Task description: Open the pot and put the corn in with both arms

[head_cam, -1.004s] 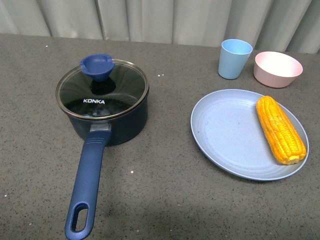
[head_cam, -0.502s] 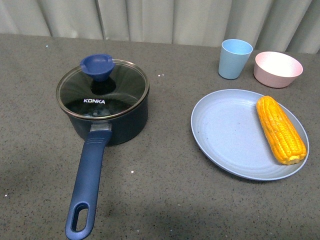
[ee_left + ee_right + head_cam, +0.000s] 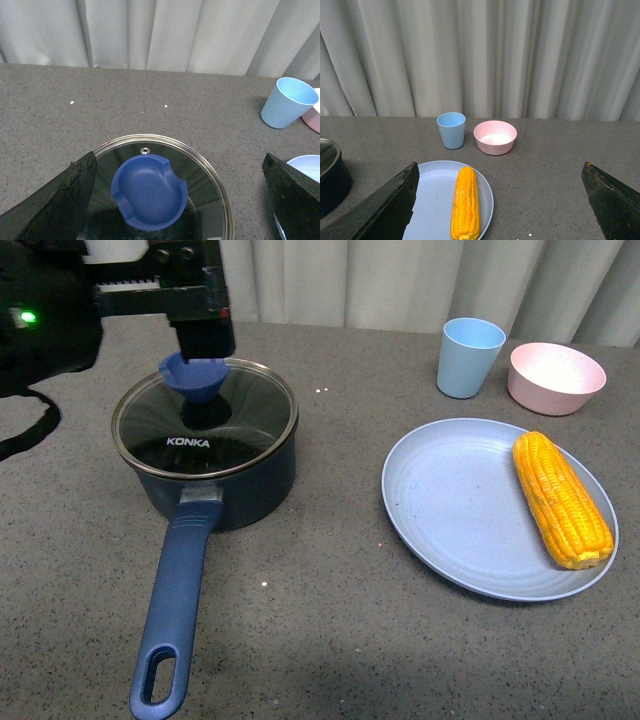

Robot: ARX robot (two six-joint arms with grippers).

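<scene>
The dark navy pot (image 3: 215, 480) stands at the left with its glass lid (image 3: 205, 420) on and its long blue handle (image 3: 175, 600) toward me. My left gripper (image 3: 203, 340) is open just above the lid's blue knob (image 3: 195, 378). In the left wrist view the knob (image 3: 149, 191) lies between the two spread fingers (image 3: 60, 200). The corn (image 3: 560, 498) lies on the right side of the light blue plate (image 3: 450, 510). It also shows in the right wrist view (image 3: 465, 204), ahead of my open, empty right gripper (image 3: 500, 210), which is out of the front view.
A light blue cup (image 3: 469, 357) and a pink bowl (image 3: 555, 377) stand behind the plate. A curtain closes off the back of the grey table (image 3: 320, 580).
My left arm has come into the front view and its gripper now hovers over the lid's knob. The pot, lid and corn have not moved.
</scene>
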